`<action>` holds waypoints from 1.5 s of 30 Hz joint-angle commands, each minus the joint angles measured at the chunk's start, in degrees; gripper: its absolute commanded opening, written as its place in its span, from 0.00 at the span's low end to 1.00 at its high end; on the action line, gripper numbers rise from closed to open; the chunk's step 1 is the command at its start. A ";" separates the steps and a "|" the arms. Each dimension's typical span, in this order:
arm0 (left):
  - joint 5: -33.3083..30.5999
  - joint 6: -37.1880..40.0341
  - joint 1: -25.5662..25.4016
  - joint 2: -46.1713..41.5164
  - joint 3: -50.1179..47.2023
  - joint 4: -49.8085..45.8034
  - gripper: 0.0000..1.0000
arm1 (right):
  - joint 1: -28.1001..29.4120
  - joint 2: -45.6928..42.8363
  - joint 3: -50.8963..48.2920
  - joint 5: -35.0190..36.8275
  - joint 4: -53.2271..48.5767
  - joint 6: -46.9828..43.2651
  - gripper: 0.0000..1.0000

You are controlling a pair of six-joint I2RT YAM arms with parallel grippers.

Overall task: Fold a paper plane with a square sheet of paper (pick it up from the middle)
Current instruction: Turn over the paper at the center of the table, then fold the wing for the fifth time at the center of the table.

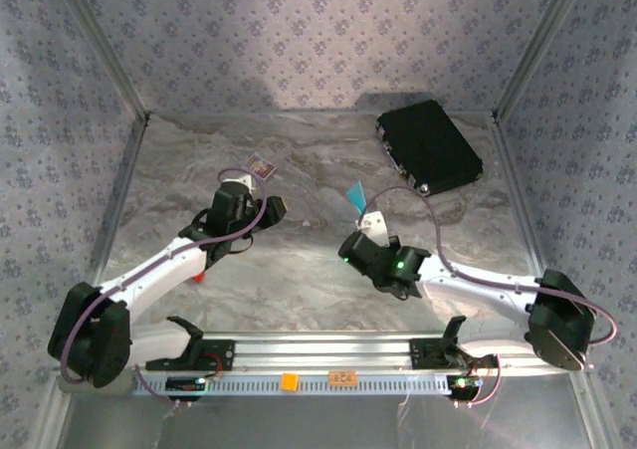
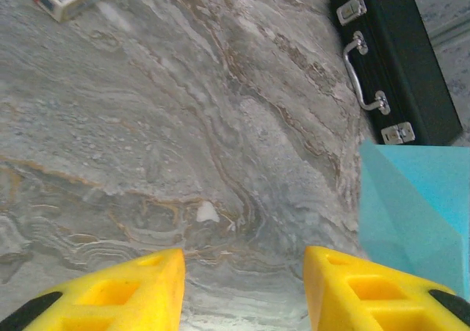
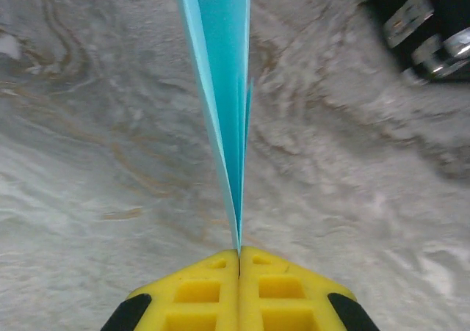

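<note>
The grey marbled table top [image 1: 299,280] spreads wide under both arms. At its far right corner lies a black rectangular case with metal latches [image 1: 430,146], its latched side turned toward the arms. The right gripper [image 3: 239,254] has its yellow fingers pressed flat together, pinching one edge of the folded light-blue paper [image 3: 224,67]. The paper stands up off the table near the middle as a narrow creased wedge, short of the case. The left gripper [image 2: 242,272] hangs to the left of the paper over bare marble, fingers spread apart and holding nothing. A small dark card with a pale border [image 1: 262,166] lies beyond it, on the far left part of the table.
</note>
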 commanded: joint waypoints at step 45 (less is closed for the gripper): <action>1.14 -1.35 2.47 -0.02 -1.35 -2.69 0.29 | -23.91 16.44 -5.49 -72.61 35.78 2.96 0.01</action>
